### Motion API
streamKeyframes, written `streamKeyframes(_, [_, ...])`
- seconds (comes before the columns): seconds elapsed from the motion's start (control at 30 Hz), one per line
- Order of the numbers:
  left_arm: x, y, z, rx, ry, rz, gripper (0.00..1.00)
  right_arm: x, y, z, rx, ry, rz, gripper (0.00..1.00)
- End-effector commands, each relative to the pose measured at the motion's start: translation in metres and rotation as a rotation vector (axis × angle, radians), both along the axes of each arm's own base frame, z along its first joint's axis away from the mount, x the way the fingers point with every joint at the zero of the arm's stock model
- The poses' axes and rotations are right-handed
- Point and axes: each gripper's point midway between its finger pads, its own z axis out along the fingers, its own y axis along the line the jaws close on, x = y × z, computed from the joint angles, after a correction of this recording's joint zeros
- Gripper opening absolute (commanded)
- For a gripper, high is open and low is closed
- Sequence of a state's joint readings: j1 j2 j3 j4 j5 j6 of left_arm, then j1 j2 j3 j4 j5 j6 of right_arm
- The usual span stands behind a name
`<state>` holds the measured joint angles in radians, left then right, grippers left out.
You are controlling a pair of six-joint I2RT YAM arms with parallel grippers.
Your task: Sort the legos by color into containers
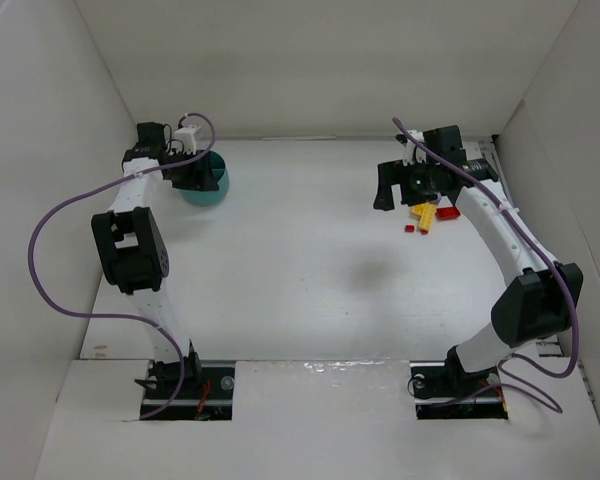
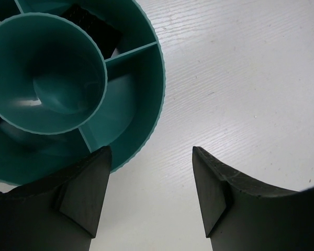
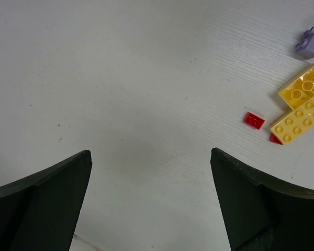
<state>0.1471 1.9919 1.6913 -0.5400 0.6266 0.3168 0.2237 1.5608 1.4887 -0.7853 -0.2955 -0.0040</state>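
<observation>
The teal bowl point(image 1: 208, 190) stands at the far left; in the left wrist view point(image 2: 138, 78) it has a round middle cup and divided outer compartments. My left gripper point(image 1: 196, 174) point(image 2: 150, 152) is open and empty, right at the bowl's rim, with one finger over its edge. The legos lie at the far right: two yellow plates point(image 1: 424, 214) point(image 3: 303, 89), a small red piece point(image 1: 410, 228) point(image 3: 254, 120), a second red piece point(image 3: 275, 139) half under a yellow plate, and a pale purple brick point(image 3: 311, 42). My right gripper point(image 1: 400, 188) point(image 3: 150, 154) is open and empty, over bare table just left of the legos.
White walls point(image 1: 40, 120) close in the table on the left, back and right. Purple cables point(image 1: 60, 215) loop off both arms. A dark ribbed patch point(image 2: 91, 26) shows in one outer compartment of the bowl.
</observation>
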Motion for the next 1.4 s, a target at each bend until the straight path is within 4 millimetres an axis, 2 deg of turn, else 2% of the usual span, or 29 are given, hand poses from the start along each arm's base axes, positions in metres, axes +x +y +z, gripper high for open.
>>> streamKeyframes(0.0, [-0.004, 0.007, 0.026, 0.027, -0.064, 0.010, 0.59, -0.007, 0.001, 0.018, 0.007, -0.055, 0.017, 1.00])
streamKeyframes(0.17, [-0.006, 0.007, 0.023, 0.025, -0.054, 0.010, 0.59, -0.007, 0.001, 0.018, 0.007, -0.055, 0.017, 1.00])
streamKeyframes(0.33, [-0.005, 0.005, 0.029, 0.016, -0.075, 0.001, 0.59, -0.008, 0.001, 0.015, 0.005, -0.046, 0.017, 1.00])
streamKeyframes(0.37, [-0.004, 0.003, 0.036, 0.005, -0.091, 0.001, 0.59, -0.008, 0.001, 0.015, 0.005, -0.046, 0.017, 1.00])
streamKeyframes(0.43, [-0.004, 0.001, 0.037, -0.003, -0.093, -0.006, 0.59, -0.008, 0.001, 0.015, 0.005, -0.046, 0.017, 1.00])
streamKeyframes(0.57, [-0.001, -0.005, 0.059, -0.031, -0.141, -0.024, 0.59, -0.008, 0.001, 0.015, 0.005, -0.046, 0.017, 1.00])
streamKeyframes(0.63, [0.000, -0.006, 0.072, -0.040, -0.166, -0.025, 0.59, -0.008, 0.001, 0.015, 0.005, -0.046, 0.017, 1.00])
streamKeyframes(0.73, [-0.001, -0.004, 0.108, -0.042, -0.240, -0.020, 0.59, -0.009, 0.001, 0.018, 0.007, -0.055, 0.017, 1.00])
streamKeyframes(0.83, [-0.006, -0.005, 0.147, -0.041, -0.322, 0.008, 0.62, -0.009, 0.003, 0.021, 0.013, -0.075, 0.031, 1.00])
streamKeyframes(0.87, [-0.011, -0.004, 0.170, -0.029, -0.378, 0.020, 0.62, -0.010, 0.002, 0.016, 0.011, -0.064, 0.031, 1.00])
streamKeyframes(0.97, [-0.013, 0.011, 0.193, 0.039, -0.467, 0.111, 0.73, -0.007, 0.003, 0.034, 0.039, -0.159, 0.024, 1.00])
streamKeyframes(1.0, [-0.019, 0.012, 0.213, 0.066, -0.521, 0.131, 0.79, -0.012, -0.001, 0.036, 0.040, -0.192, 0.002, 1.00])
streamKeyframes(1.03, [-0.019, 0.014, 0.213, 0.089, -0.538, 0.153, 1.00, -0.002, -0.001, 0.049, 0.053, -0.286, -0.008, 1.00])
streamKeyframes(1.07, [-0.019, 0.025, 0.216, 0.134, -0.556, 0.211, 1.00, 0.000, -0.003, 0.057, 0.055, -0.342, -0.023, 1.00])
streamKeyframes(1.1, [-0.024, 0.030, 0.228, 0.145, -0.589, 0.248, 1.00, -0.002, -0.007, 0.048, 0.050, -0.363, -0.036, 1.00])
streamKeyframes(1.13, [-0.021, 0.035, 0.226, 0.147, -0.613, 0.286, 1.00, -0.004, -0.011, 0.066, 0.072, -0.443, -0.043, 1.00])
streamKeyframes(1.17, [-0.021, 0.045, 0.227, 0.164, -0.627, 0.357, 1.00, 0.004, -0.009, 0.085, 0.109, -0.540, -0.053, 1.00])
streamKeyframes(1.23, [-0.025, 0.047, 0.234, 0.166, -0.671, 0.375, 1.00, 0.011, -0.020, 0.084, 0.119, -0.568, -0.155, 1.00])
streamKeyframes(1.33, [-0.022, 0.037, 0.219, 0.147, -0.690, 0.314, 1.00, 0.014, -0.012, 0.091, 0.154, -0.557, -0.136, 1.00])
streamKeyframes(1.37, [-0.019, 0.031, 0.205, 0.127, -0.703, 0.281, 1.00, 0.023, -0.016, 0.074, 0.147, -0.486, -0.180, 1.00])
